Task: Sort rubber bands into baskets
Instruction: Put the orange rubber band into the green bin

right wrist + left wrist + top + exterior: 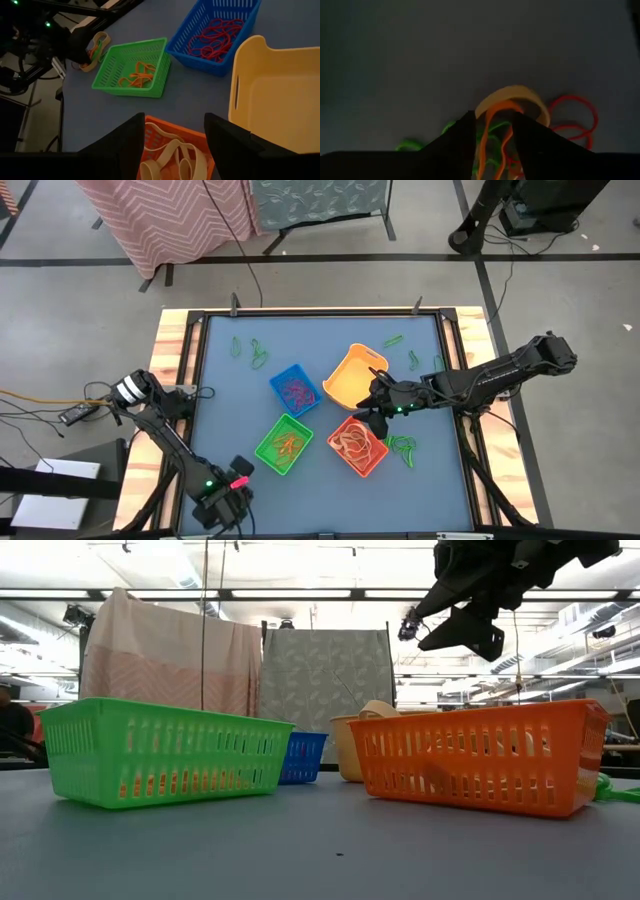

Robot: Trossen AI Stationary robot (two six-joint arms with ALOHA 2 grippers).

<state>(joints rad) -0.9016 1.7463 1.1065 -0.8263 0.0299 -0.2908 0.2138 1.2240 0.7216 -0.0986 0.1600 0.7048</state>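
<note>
My left gripper (pixel 494 150) is low over a small pile of rubber bands near the table's near left corner (pixel 226 498). It is open, and an orange band (pixel 492 117) runs between its fingers. A cream band (pixel 512 95), red bands (pixel 577 112) and green bands (pixel 410 145) lie around it. My right gripper (pixel 174 145) is open and empty, high above the orange basket (pixel 357 445), which holds cream bands (pixel 170 155). The green basket (pixel 284 443) holds orange bands. The blue basket (pixel 295 390) holds red bands. The yellow basket (pixel 352 377) looks empty. My left gripper comes at the pile from above, with the orange band's two strands (pixel 485 145) in the gap between its fingers. I cannot tell whether the fingers touch the band. The band lies on the table.
Loose green bands lie on the blue mat at the far left (pixel 250 352), the far right (pixel 392 340) and beside the orange basket (pixel 403 446). A black frame (pixel 172 350) borders the mat. The four baskets stand close together mid-table.
</note>
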